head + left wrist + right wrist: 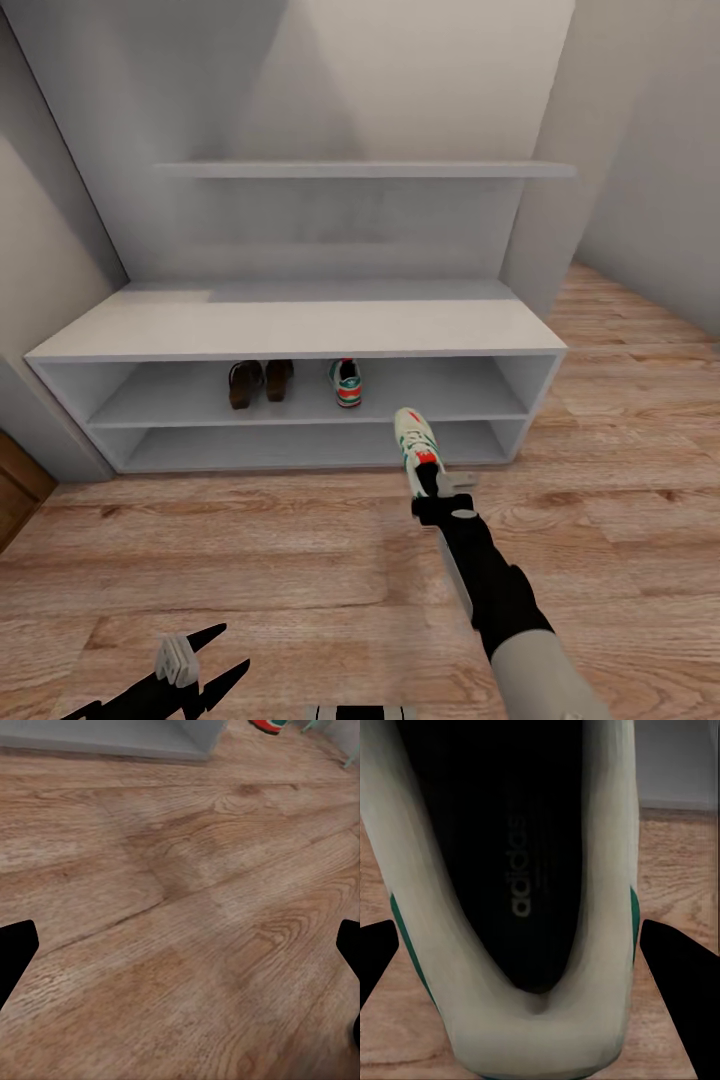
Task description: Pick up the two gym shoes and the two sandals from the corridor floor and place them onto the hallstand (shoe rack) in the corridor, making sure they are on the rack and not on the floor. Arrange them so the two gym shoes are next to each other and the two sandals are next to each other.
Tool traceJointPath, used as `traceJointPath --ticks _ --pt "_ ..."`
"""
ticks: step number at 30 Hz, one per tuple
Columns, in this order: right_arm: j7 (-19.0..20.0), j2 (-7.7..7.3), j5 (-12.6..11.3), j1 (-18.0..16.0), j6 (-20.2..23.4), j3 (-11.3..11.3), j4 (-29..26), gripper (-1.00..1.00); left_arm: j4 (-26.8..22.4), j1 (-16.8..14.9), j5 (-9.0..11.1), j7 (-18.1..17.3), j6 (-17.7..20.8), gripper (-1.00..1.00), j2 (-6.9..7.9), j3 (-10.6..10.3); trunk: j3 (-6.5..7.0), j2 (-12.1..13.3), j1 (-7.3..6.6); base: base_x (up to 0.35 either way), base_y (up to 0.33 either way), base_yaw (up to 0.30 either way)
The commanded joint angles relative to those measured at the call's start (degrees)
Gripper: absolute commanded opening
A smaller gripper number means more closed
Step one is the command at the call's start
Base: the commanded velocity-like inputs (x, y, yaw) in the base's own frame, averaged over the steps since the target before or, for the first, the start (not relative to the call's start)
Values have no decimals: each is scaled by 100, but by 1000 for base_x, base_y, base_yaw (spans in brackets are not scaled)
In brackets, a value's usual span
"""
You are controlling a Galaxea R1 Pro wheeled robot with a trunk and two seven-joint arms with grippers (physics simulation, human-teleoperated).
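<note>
Meanwhile, in a grey-walled corridor, the robot's right pincer (432, 478) is clenched on the heel end of a gym shoe (414, 437), holding the off-white sneaker, with its green side stripes and red accent, in front of the hallstand (300, 330), toe pointing toward the open shelf slots. From the right wrist view the held shoe (521, 907) looms close: smooth cream walls curve around a dark insole printed with a pale brand name, a green stripe edges each side, and a black finger (679, 967) stands at each side of the heel.

On the upper shelf slot of the wide, low, light-grey unit, the second gym shoe (346, 383) sits heel outward, showing green and red bands. Just to its left the two sandals (259, 381), dark brown, lie side by side, close together. A thin floating shelf (365, 169) of the same matte grey spans the wall above the flat top.

The left pincer (195, 668) hangs low over the corridor floor (250, 560), its black pointed fingers spread apart and grasping nothing. In the left wrist view, warm brown wood-grain planks (180, 915) run with swirling knots, and a corner of the grey unit's base (135, 739) meets the boards.
</note>
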Motion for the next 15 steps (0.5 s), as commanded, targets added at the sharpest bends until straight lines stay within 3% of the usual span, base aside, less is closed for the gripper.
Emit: traceJointPath --ticks 1,11,15 --pt "-1 0 41 -15 57 9 -8 -100 4 -3 8 -20 -23 100 0 7 -5 -2 -1 0 0 0" --pt "15 0 47 -34 79 10 27 -100 -4 -3 2 -103 -23 100 16 -46 -5 -2 -1 0 0 0" --pt "16 0 53 -34 80 -9 38 -100 -8 -3 -1 -481 -17 100 17 -31 -5 -2 -1 0 0 0"
